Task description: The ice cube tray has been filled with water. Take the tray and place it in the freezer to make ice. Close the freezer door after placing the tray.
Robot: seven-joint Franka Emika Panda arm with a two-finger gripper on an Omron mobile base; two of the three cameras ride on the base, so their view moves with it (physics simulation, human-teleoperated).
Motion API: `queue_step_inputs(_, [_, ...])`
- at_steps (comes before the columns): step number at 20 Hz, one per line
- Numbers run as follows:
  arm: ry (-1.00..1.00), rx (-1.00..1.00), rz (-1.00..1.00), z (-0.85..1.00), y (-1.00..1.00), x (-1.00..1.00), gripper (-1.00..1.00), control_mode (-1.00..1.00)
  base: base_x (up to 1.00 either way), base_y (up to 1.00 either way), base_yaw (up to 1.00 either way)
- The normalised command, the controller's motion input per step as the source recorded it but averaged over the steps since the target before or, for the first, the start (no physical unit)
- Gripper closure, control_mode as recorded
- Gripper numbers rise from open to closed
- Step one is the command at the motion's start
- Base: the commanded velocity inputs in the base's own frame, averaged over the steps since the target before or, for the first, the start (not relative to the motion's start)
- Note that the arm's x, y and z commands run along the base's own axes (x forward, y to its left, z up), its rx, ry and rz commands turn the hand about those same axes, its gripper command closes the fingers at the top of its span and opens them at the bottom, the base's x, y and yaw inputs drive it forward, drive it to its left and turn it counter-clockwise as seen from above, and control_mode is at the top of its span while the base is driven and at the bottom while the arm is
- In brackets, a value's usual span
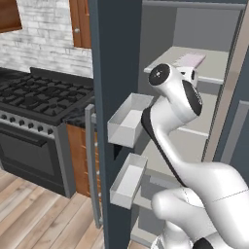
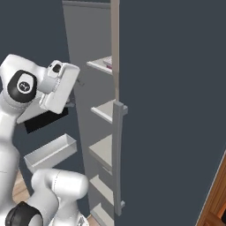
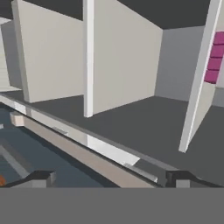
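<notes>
Left base view: the ice cube tray (image 1: 191, 60) lies on an upper shelf of the freezer (image 1: 204, 58), at one o'clock from the arm's elbow; the freezer door (image 1: 116, 97) stands open.

Right base view: the tray's edge (image 2: 107, 62) shows on that shelf.

Hand view: the gripper (image 3: 113, 179) is spread wide, empty; the tray (image 3: 214, 57) sits at two o'clock.

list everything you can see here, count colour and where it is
ice cube tray: one, pale pink, on an upper freezer shelf
freezer: one, slate grey outside, pale grey shelves, open ahead
freezer door: one, slate grey, swung open on the left
door bins: two, grey, on the door's inner side
handles: two, silver, vertical
stove: one, black, far left
brick wall: white, behind the stove
floor: wood, lower left
arm: one, white
jaws: dark tips, open, empty
</notes>
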Motion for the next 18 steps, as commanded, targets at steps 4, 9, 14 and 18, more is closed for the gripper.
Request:
queue_step_inputs(4, [0.0, 0.0, 0.0, 0.0, 0.0, 0.0, -1.0, 1.0, -0.59, 0.19, -0.1])
queue_step_inputs(9, [0.0, 0.0, 0.0, 0.0, 0.0, 0.0, -1.0, 1.0, -0.79, 0.16, -0.2])
queue_step_inputs(14, [0.0, 0.0, 0.0, 0.0, 0.0, 0.0, -1.0, 1.0, -0.51, 0.01, -0.31])
queue_step_inputs(18, [0.0, 0.0, 0.0, 0.0, 0.0, 0.0, -1.0, 1.0, -0.3, 0.0, -0.4])
